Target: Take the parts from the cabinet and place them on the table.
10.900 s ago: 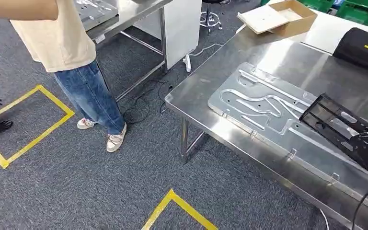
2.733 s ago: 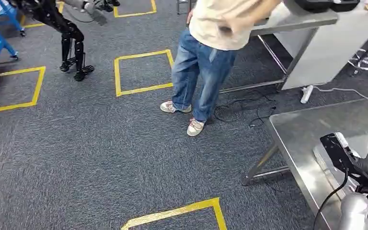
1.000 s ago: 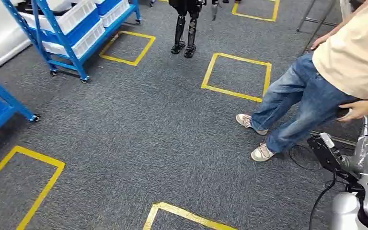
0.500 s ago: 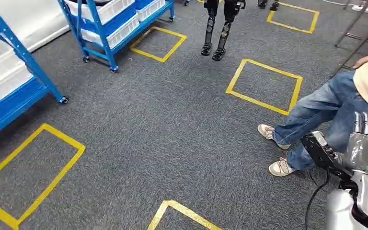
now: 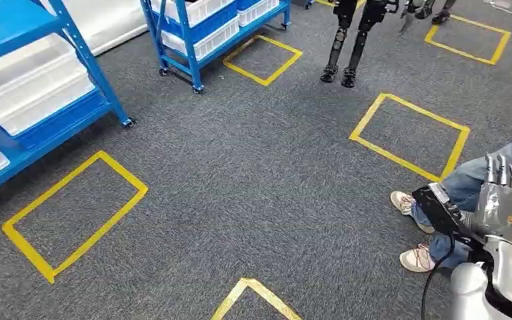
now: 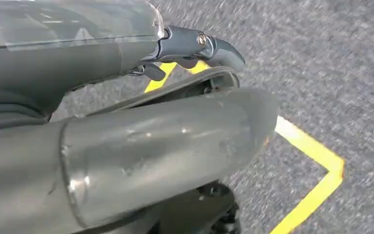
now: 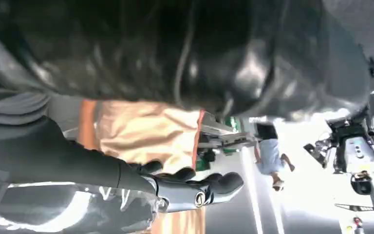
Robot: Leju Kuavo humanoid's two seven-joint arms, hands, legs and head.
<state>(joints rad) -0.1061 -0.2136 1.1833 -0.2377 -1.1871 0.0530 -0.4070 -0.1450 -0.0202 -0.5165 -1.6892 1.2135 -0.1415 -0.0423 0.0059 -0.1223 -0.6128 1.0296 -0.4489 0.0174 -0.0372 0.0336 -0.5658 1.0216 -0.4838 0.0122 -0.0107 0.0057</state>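
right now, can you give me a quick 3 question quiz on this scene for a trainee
1. True or false: the right hand holds a part.
2. What colour are the shelf racks standing on the carpet?
3. What lies nearest the right hand: (a) a metal table, (b) a person's legs in jeans, (c) a cardboard box?

Key: 1. False, nothing shows in it and its fingers are straight. 2. Blue. 3. b.

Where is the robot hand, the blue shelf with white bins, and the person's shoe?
right robot hand [image 5: 503, 208], head view, back of the hand
blue shelf [image 5: 188, 41], head view, front upright post
person's shoe [image 5: 416, 260], head view, top of the nearer shoe
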